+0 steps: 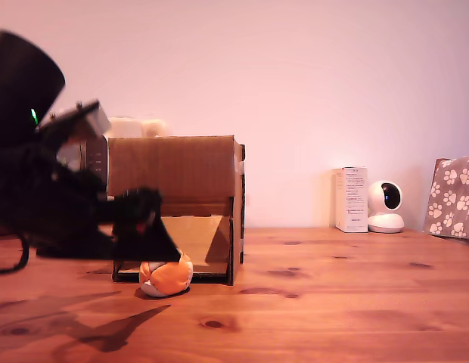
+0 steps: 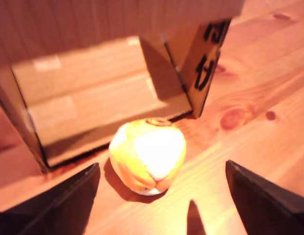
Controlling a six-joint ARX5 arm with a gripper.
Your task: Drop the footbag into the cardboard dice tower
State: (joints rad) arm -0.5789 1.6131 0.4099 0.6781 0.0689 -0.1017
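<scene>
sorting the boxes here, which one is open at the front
The brown cardboard tower: its front opening shows a sloped ramp. The white carton looks closed, and the paw-print box shows no opening.

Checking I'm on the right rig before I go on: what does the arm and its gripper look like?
The arm is black and bulky, with a small green light, a light grey block near its top and a black cable looping down at the exterior view's left. The gripper has two dark, wedge-shaped fingers.

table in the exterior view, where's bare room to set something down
Widest free patch: the table between the cardboard dice tower and the white carton, running forward to the near edge. It is crowded at the tower's front opening, where the footbag sits under the open end effector, and at the exterior view's right, by the small camera and patterned box.
</scene>
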